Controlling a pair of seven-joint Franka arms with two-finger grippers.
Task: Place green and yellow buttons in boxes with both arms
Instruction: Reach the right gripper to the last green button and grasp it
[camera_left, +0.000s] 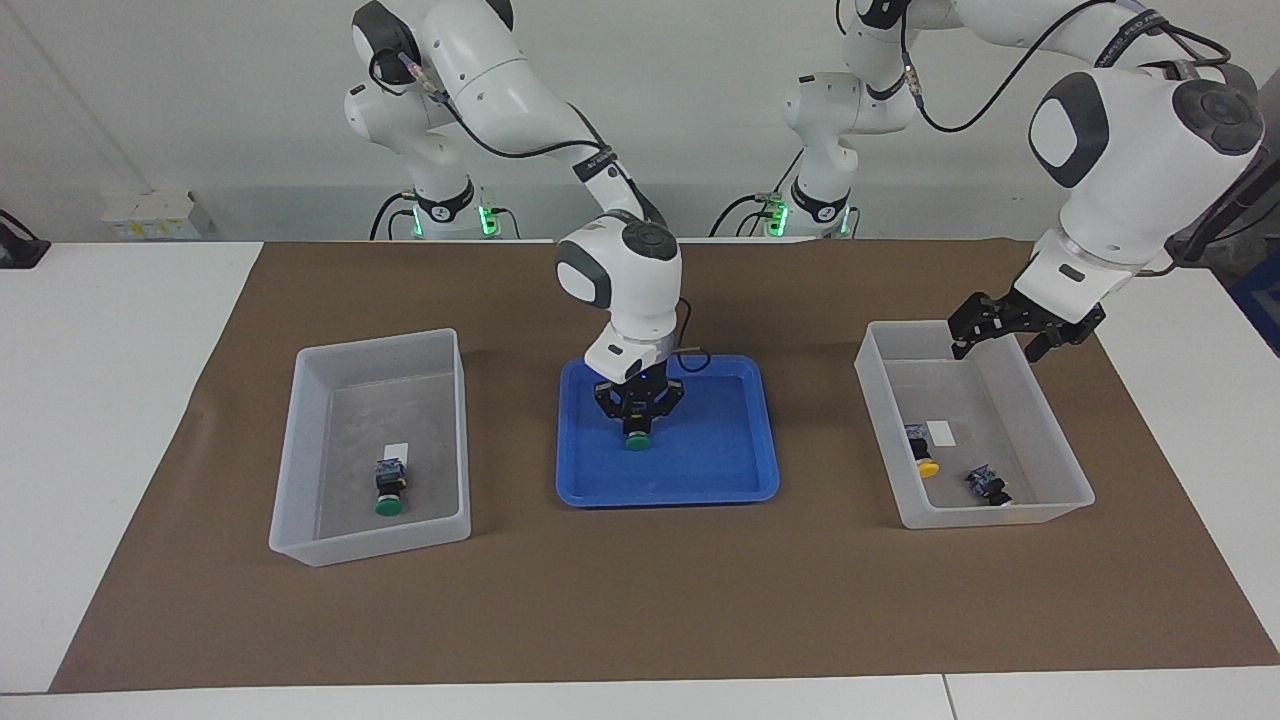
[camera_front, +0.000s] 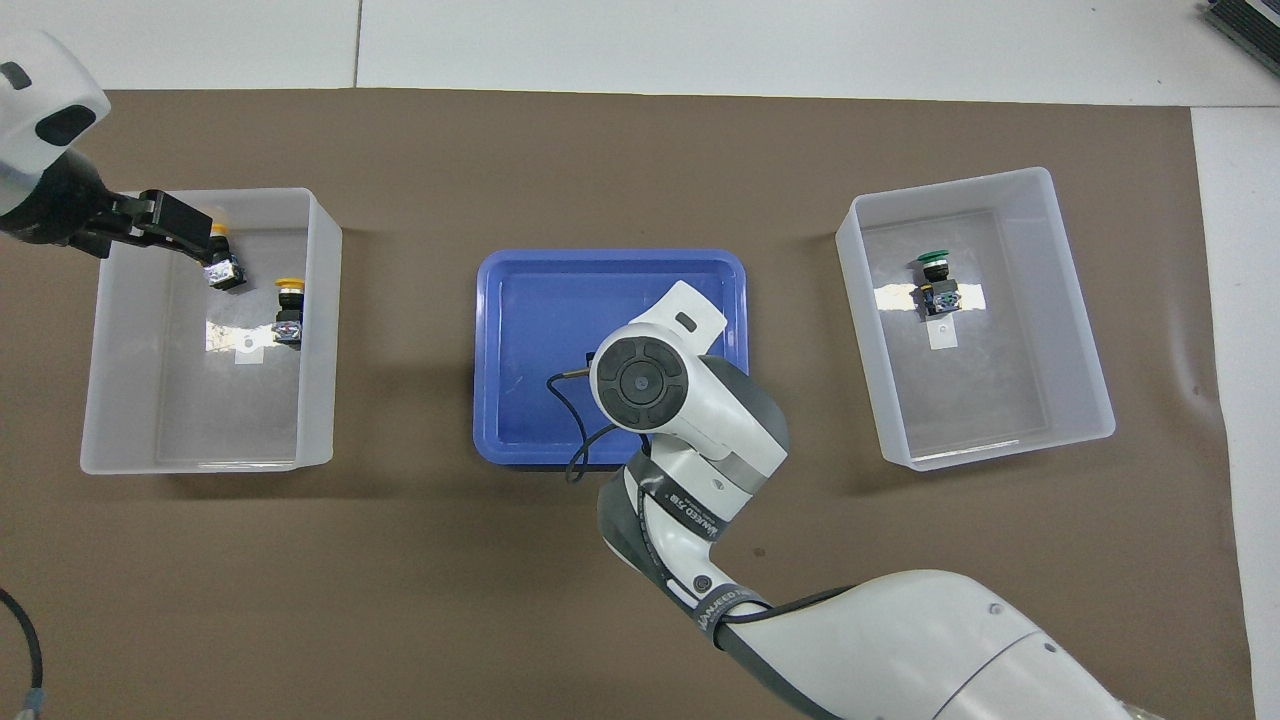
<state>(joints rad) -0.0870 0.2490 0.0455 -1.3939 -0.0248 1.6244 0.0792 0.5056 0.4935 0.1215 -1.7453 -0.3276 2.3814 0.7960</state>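
My right gripper (camera_left: 637, 420) is down in the blue tray (camera_left: 720, 450), shut on a green button (camera_left: 636, 438). In the overhead view the right arm's wrist hides both. A second green button (camera_left: 389, 492) lies in the box (camera_left: 370, 545) at the right arm's end, and it also shows in the overhead view (camera_front: 935, 275). Two yellow buttons (camera_left: 923, 455) (camera_left: 988, 485) lie in the box (camera_left: 1000, 515) at the left arm's end. My left gripper (camera_left: 1000, 342) hangs open and empty over that box.
A brown mat (camera_left: 640, 600) covers the table under the tray and both boxes. In the overhead view the tray (camera_front: 540, 300) lies between the boxes (camera_front: 190, 460) (camera_front: 1000, 440). Each box has a white label on its floor.
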